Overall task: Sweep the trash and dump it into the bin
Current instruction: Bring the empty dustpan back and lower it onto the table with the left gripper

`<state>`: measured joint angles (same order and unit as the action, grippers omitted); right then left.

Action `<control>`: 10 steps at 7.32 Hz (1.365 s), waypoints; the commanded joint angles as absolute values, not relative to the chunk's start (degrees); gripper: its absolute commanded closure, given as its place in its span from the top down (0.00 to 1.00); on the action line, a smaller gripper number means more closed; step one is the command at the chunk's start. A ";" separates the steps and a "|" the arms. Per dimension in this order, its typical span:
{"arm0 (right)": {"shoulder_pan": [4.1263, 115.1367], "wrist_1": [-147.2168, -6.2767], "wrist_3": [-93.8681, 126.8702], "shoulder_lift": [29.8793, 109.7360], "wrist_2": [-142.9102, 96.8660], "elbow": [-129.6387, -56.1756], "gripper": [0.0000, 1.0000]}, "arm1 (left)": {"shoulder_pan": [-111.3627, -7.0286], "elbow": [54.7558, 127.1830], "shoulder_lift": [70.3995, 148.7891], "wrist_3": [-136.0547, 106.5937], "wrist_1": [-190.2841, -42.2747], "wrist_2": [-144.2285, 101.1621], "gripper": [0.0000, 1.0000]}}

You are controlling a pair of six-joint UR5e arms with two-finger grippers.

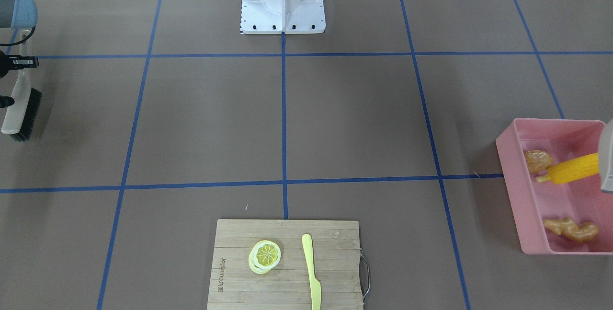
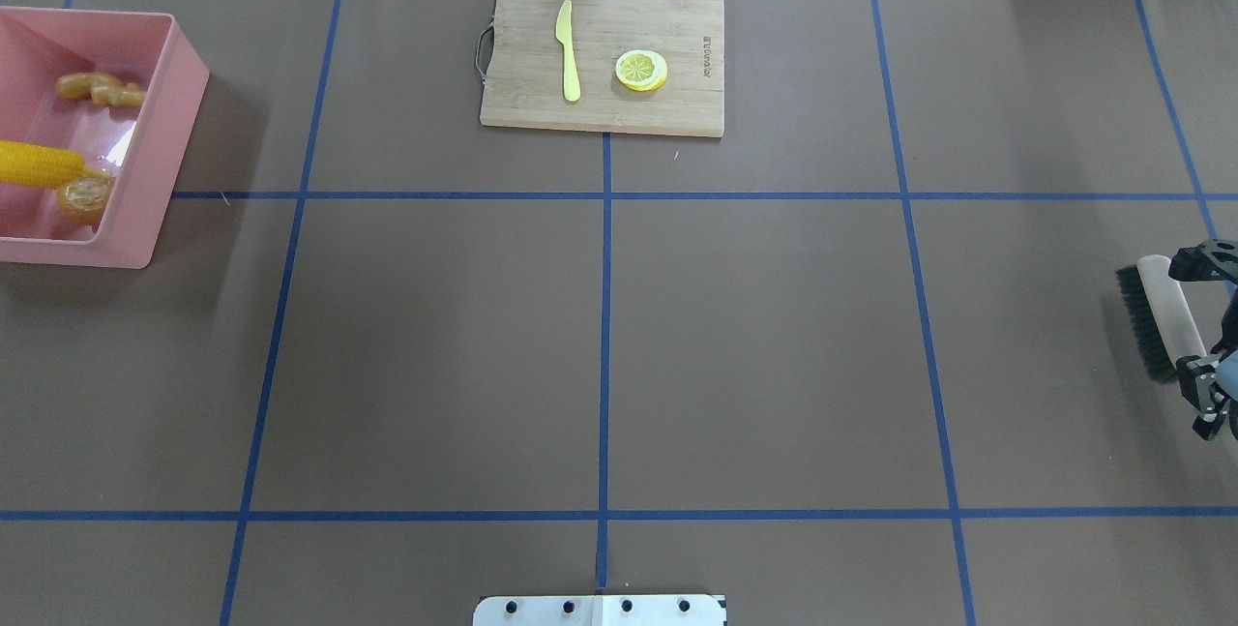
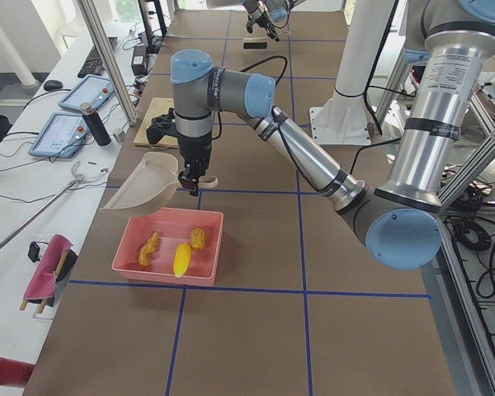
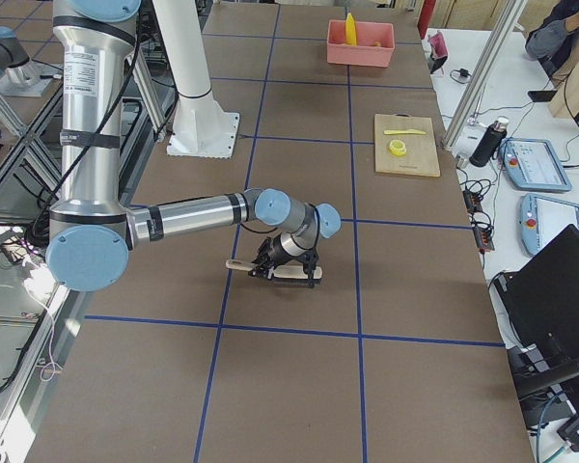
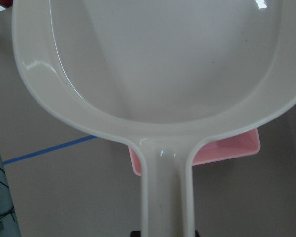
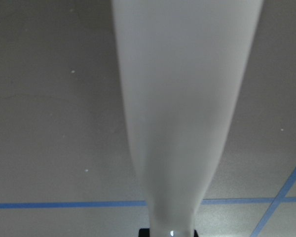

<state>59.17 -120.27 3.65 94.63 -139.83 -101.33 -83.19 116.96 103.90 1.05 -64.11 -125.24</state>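
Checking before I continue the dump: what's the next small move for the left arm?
Probably level the dustpan and lift it clear. It looks empty in the wrist view, tilted over the bin, where corn, potato and ginger already lie. The right pincer holds the brush aside.

Seen from the robot's base, the middle of the tabletop (image 2: 754,345) is open brown paper, with wide room for either arm. The cutting board (image 2: 667,113) sits at twelve o'clock by the far edge. At ten o'clock the bin (image 2: 164,142) stands with the dustpan (image 3: 148,186) held above it. The brush (image 2: 1151,312) is at three o'clock.
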 commanded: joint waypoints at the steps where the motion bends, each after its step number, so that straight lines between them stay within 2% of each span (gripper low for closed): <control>1: 59.76 -115.94 5.17 94.40 -140.27 -97.57 0.22 | -71.86 117.07 103.89 -3.87 -77.55 -125.33 0.00; 2: 60.11 -115.93 5.71 94.13 -140.27 -97.65 0.24 | -67.02 117.07 103.80 -2.13 -82.91 -124.81 0.00; 3: 60.20 -115.84 5.71 93.96 -140.27 -97.65 0.38 | -62.10 116.64 103.71 2.24 -85.23 -124.80 0.00; 4: 60.21 -115.84 5.63 93.87 -140.27 -97.65 0.47 | -56.74 116.54 103.71 4.72 -87.43 -124.72 0.00; 6: 60.21 -115.84 5.63 93.78 -140.27 -97.65 0.55 | -50.83 115.49 103.97 9.37 -91.93 -122.63 0.00; 7: 60.21 -115.84 5.63 93.78 -140.27 -97.65 0.71 | -48.28 115.14 104.67 14.10 -92.37 -120.08 0.00; 8: 60.64 -115.84 5.54 93.78 -140.01 -97.73 1.00 | -46.08 114.70 104.94 18.76 -93.59 -118.23 0.00; 10: 63.09 -115.75 4.84 93.43 -139.49 -98.17 1.00 | -42.04 115.14 104.42 20.30 -94.91 -116.12 0.00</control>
